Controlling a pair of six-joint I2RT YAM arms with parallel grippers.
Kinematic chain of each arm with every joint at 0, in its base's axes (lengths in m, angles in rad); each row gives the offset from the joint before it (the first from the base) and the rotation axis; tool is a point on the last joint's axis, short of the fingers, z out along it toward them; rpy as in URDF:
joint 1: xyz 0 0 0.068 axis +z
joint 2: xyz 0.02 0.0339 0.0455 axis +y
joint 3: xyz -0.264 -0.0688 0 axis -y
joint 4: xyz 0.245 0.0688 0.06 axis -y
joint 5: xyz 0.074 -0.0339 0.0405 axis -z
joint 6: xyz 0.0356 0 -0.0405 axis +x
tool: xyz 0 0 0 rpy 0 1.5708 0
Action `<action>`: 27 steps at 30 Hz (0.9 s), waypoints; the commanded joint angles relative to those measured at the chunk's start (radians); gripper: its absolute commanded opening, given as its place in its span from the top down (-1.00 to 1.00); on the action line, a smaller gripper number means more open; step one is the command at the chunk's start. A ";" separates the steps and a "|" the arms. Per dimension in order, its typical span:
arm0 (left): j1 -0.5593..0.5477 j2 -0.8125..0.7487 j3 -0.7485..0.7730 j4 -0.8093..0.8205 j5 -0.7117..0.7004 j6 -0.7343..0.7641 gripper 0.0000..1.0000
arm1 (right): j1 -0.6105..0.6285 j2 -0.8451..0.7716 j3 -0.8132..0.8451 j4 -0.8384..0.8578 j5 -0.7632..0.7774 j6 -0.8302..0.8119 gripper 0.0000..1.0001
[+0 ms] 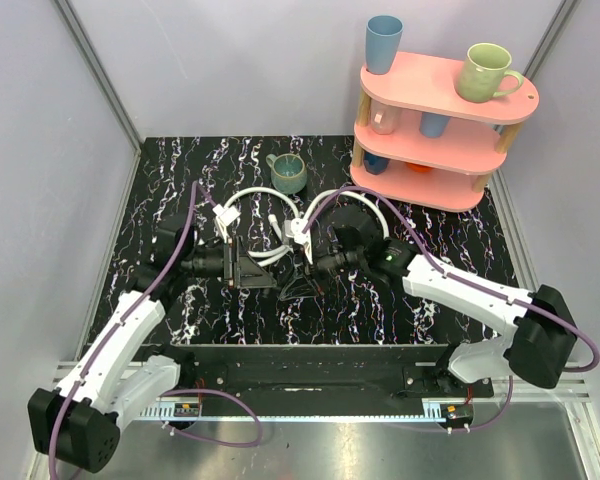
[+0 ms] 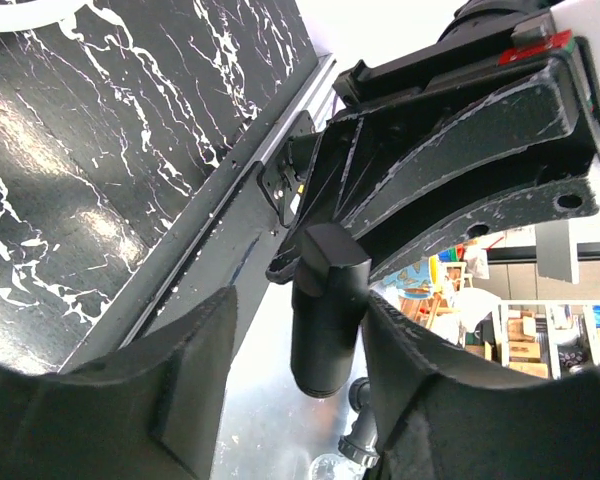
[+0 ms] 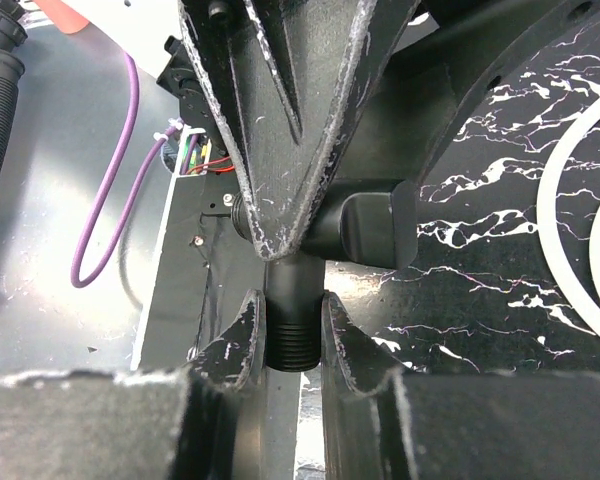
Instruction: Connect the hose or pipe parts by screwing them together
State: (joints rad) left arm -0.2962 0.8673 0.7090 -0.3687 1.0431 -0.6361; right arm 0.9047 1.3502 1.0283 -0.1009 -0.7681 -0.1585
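- We see the right gripper (image 3: 288,320) clenched on the threaded end of a black pipe piece (image 3: 285,345), with one finger pressed to each side of the threads.
- The left gripper (image 2: 300,305) stands around the smooth end of the same piece and is not yet clamped. One finger lies close against it, and we see a gap at the other.
- A stubby side branch (image 3: 370,225) juts from the piece between the two grips.
- The grippers meet tip to tip over the middle of the black marbled table (image 1: 410,300), toward the arms' side.
- The white hoses (image 3: 542,200) lie in loops on the table just beyond the grippers, and neither gripper holds them.
- A green mug (image 1: 287,173) stands behind the hoses.
- A pink shelf (image 1: 445,150) with cups on it fills the far right corner.
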 commanded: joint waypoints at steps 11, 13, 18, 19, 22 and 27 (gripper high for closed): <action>0.000 0.030 -0.014 0.014 0.086 -0.005 -0.30 | 0.005 0.027 0.056 0.061 0.000 -0.042 1.00; 0.000 0.035 -0.013 0.014 0.092 0.001 -0.21 | 0.005 0.029 0.061 0.053 0.000 -0.050 1.00; 0.000 0.053 -0.013 0.016 0.089 0.009 0.01 | 0.005 0.033 0.069 0.030 0.000 -0.058 1.00; 0.000 0.055 -0.014 0.016 0.087 0.010 0.00 | 0.005 0.032 0.067 0.029 0.010 -0.058 1.00; 0.000 0.050 -0.032 0.043 0.081 -0.006 0.14 | 0.003 0.023 0.059 0.027 0.006 -0.058 0.99; 0.000 0.038 -0.040 0.074 0.081 -0.017 1.00 | 0.005 0.021 0.059 0.024 0.016 -0.053 0.97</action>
State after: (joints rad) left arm -0.2989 0.9195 0.6807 -0.3332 1.1217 -0.6376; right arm 0.9043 1.3876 1.0397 -0.1253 -0.7494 -0.1940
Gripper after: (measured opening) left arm 0.222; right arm 0.220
